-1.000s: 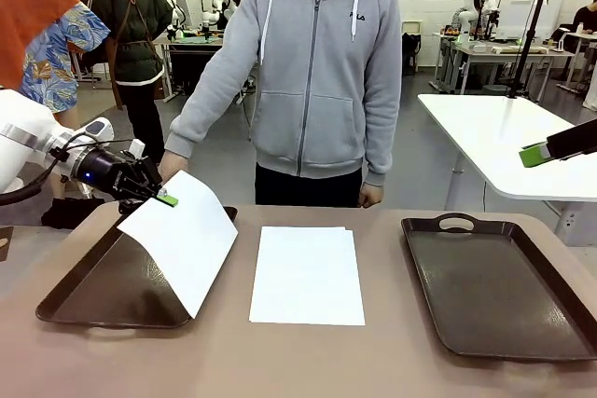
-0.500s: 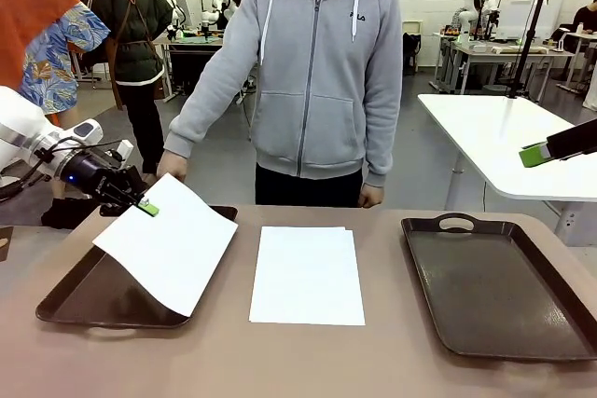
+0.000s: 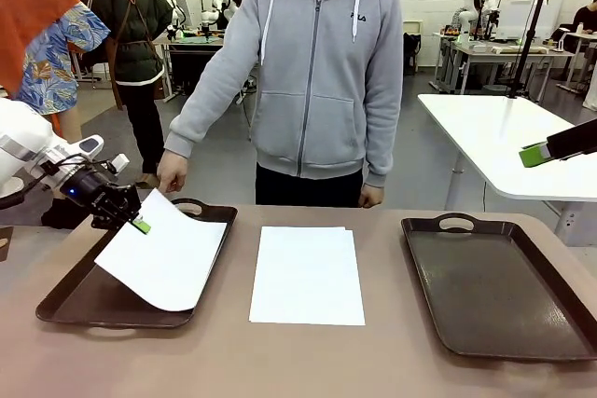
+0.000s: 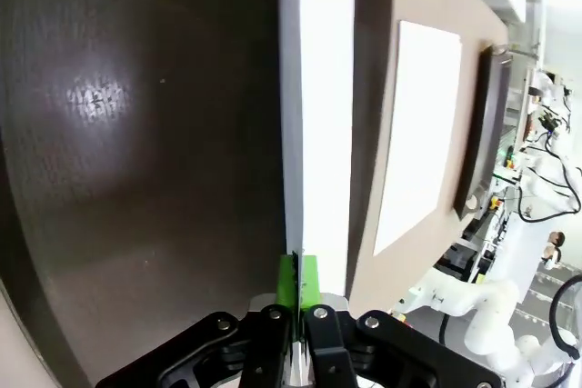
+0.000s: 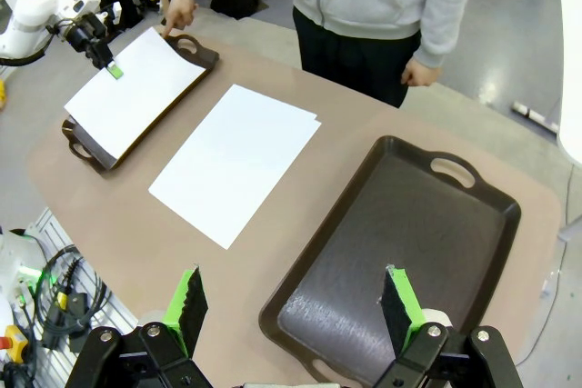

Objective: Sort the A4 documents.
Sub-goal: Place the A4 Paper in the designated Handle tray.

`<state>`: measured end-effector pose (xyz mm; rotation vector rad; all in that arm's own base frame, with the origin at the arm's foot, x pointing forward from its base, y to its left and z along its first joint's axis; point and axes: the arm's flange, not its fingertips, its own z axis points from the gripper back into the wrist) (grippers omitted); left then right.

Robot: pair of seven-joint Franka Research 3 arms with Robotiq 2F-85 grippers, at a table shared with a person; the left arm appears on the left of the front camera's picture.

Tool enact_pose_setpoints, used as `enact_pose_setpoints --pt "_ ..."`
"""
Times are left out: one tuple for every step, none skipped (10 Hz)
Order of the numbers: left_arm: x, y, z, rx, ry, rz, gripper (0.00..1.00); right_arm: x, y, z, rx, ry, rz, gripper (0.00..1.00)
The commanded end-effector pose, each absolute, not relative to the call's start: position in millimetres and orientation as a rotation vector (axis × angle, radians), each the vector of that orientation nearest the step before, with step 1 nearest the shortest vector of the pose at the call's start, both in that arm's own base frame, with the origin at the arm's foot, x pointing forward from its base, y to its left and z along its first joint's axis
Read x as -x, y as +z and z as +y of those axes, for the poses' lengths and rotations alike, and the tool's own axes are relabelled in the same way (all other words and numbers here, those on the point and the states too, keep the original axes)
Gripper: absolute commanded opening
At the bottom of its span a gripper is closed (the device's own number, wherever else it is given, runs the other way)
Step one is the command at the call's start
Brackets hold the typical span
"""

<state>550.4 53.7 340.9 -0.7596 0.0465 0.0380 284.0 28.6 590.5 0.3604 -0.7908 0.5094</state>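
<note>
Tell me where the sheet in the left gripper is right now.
In the front view, the A4 sheet slants over the left tray, pinched at its edge by the left gripper, left of the stack of sheets.

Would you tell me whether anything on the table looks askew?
The A4 sheet pinched by the left gripper slants over the left tray, one corner raised, not flat. In the central paper stack, a lower sheet's edge peeks out at the far right corner.
</note>
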Motion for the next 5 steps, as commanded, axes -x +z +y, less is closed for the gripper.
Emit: enact_pose_setpoints --pt "-553 341 51 0.691 0.046 0.096 0.01 -286 589 28 -0.374 0.518 -0.787 1.0" --pt "-556 343 53 0.659 0.039 0.111 0.01 -286 589 28 -0.374 0.518 -0.787 1.0" --pt "-560 345 56 0.622 0.032 0.132 0.01 -286 589 28 -0.374 0.518 -0.787 1.0" --pt "-564 346 58 0.585 0.026 0.148 0.01 -286 589 28 -0.374 0.518 -0.787 1.0" --pt "-567 346 61 0.556 0.025 0.155 0.01 -286 589 28 -0.374 0.518 -0.787 1.0"
